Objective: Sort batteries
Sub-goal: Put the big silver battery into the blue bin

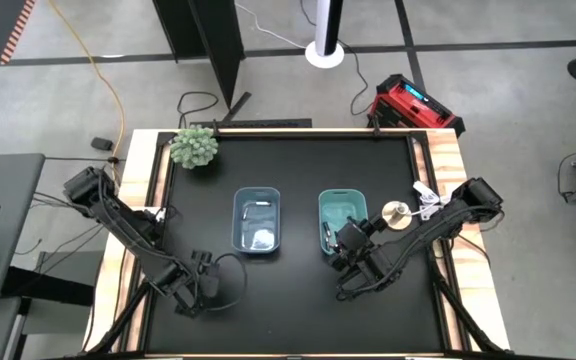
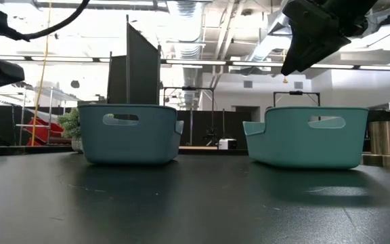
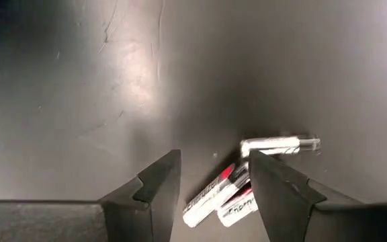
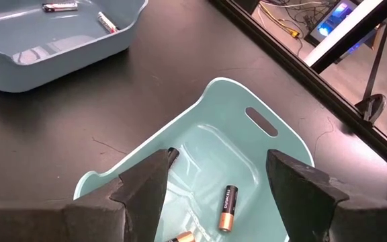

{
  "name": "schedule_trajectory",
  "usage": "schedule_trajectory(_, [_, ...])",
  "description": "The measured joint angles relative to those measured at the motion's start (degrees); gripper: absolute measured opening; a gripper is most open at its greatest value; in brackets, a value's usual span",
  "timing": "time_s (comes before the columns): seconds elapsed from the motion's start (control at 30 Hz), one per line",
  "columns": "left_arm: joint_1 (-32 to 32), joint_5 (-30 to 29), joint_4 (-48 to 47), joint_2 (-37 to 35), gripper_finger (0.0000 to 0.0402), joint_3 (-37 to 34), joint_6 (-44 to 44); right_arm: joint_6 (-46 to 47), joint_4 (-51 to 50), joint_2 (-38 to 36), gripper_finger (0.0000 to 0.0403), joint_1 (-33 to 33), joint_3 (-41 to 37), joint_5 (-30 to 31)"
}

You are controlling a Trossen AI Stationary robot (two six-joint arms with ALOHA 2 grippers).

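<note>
Three whitish-silver batteries [image 3: 215, 193] with red marks lie flat on the black table [image 1: 298, 310], close together near its near left part. My left gripper [image 3: 213, 191] hangs open just above them, pointing steeply down, its fingers on either side of two of them without touching. My right gripper [image 4: 213, 188] is open over the near end of the teal bin [image 1: 343, 215], which holds dark, copper-ended batteries [image 4: 228, 208]. The blue bin [image 1: 258, 222] to its left holds silver batteries [image 4: 106, 21].
A small potted plant [image 1: 195, 147] stands at the far left corner. A round metal cup [image 1: 396, 213] sits right of the teal bin. A cable loop [image 1: 230, 282] hangs beside my left gripper. In the low view both bins [image 2: 131, 132] stand side by side.
</note>
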Motion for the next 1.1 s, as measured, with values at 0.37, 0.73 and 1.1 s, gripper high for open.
schedule_trajectory(0.37, [-1.9,4.9,4.6,0.0,0.0169,0.0,-4.0,0.0,0.0,0.0,0.0269,0.0,0.0,0.0])
schedule_trajectory(0.73, [-5.9,0.8,7.5,0.6,0.0171,0.0,-8.4,0.0,0.0,0.0,0.0269,-0.1,0.0,0.0])
schedule_trajectory(1.1, [-7.0,-5.2,-5.7,0.4,0.0179,0.0,-10.2,0.0,0.2,0.0,0.0269,0.0,0.0,0.0])
